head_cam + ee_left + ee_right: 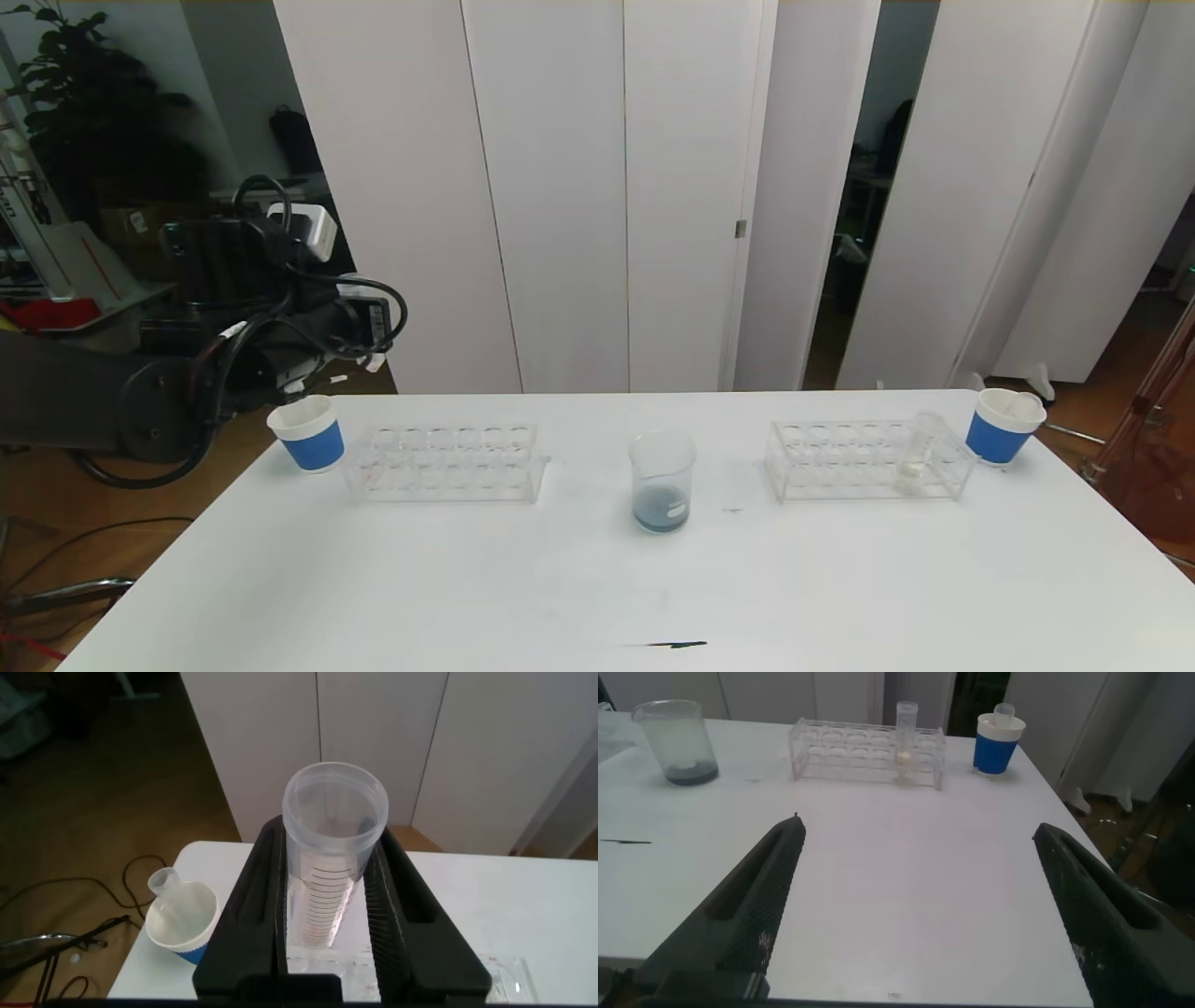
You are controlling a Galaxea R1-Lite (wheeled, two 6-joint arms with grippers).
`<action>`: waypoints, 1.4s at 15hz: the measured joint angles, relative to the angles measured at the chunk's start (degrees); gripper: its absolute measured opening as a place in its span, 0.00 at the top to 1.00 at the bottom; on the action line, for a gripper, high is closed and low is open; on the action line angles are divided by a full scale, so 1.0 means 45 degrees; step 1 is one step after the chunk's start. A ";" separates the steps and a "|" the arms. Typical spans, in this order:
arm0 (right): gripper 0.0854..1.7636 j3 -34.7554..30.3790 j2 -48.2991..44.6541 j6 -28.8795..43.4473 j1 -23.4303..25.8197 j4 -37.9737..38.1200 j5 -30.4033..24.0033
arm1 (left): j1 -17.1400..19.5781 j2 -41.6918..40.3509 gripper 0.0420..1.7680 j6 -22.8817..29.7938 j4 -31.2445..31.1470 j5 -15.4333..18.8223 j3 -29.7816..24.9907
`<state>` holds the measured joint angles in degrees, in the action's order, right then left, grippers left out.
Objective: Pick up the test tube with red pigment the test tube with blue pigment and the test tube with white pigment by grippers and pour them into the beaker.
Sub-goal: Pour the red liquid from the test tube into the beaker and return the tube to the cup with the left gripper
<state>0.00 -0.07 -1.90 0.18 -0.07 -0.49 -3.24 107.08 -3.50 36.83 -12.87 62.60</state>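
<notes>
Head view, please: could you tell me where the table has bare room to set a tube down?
Bare: the table's wide front, except a dark streak, and the gaps flanking the beaker. Crowded: the back row, left paper cup, left rack, right rack, right paper cup.

White table (467,597), beaker (663,481) centre, 2 clear racks (443,462), 2 blue-banded paper cups (308,434) at ends

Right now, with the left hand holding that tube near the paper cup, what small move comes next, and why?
Probably lower the left hand toward the left paper cup and drop the tube there: the tube looks empty, and that cup already holds another tube.
</notes>
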 joint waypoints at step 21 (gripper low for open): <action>0.01 0.0000 0.0000 0.0003 0.0000 0.0000 -0.0005 | 0.3232 0.5591 0.69 -0.0005 0.5432 0.0130 0.0249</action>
<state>0.00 -0.07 -1.89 0.18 -0.07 -0.51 11.30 132.24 -3.52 61.27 -12.29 63.72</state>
